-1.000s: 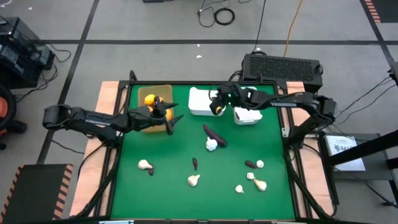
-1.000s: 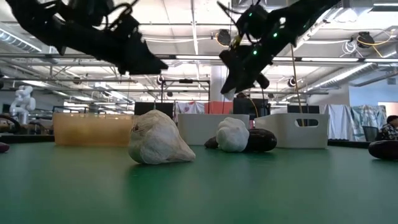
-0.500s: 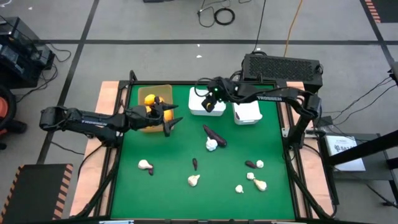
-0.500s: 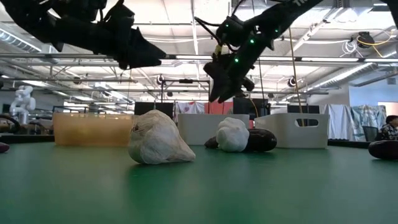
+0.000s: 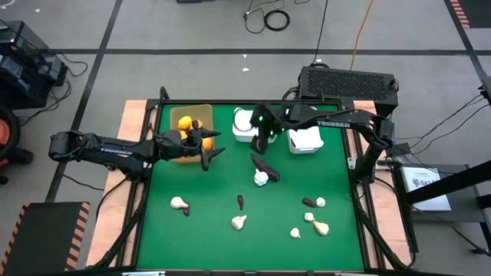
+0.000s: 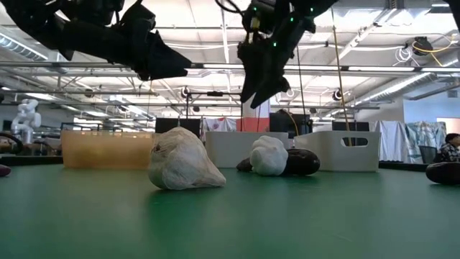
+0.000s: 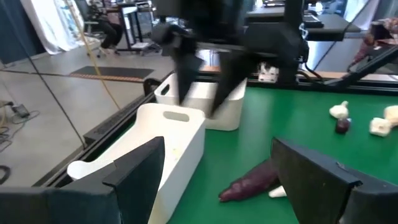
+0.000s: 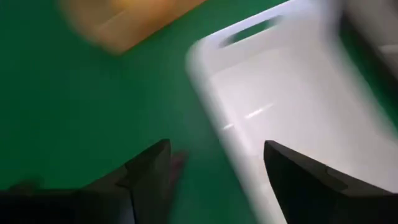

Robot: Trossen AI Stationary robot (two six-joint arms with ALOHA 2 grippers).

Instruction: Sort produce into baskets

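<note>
The right gripper (image 5: 263, 142) is swinging back off the near white bin (image 5: 247, 125), its fingers spread wide and nothing between them. A second ago it hung over the gap between the two bins, pinched much tighter; half a second ago it was over this bin, opening. My guess is it has just dropped a piece in there, though I cannot make out what lies inside from here.

Now it points down toward six o'clock, where an eggplant (image 5: 265, 166) and a garlic bulb (image 5: 261, 179) lie touching at mid-table. That pair looks like the next pick.

The left gripper (image 5: 207, 146) hangs at the tan tray's (image 5: 201, 111) four o'clock corner, fingers spread and empty, hardly shifted. An orange fruit (image 5: 184, 123) sits in the tray.

The far white bin (image 5: 304, 140) stands at three o'clock of the first. Plenty left: garlic (image 5: 239, 222) and small eggplant pieces (image 5: 241, 201) are scattered along the table's near half.
</note>
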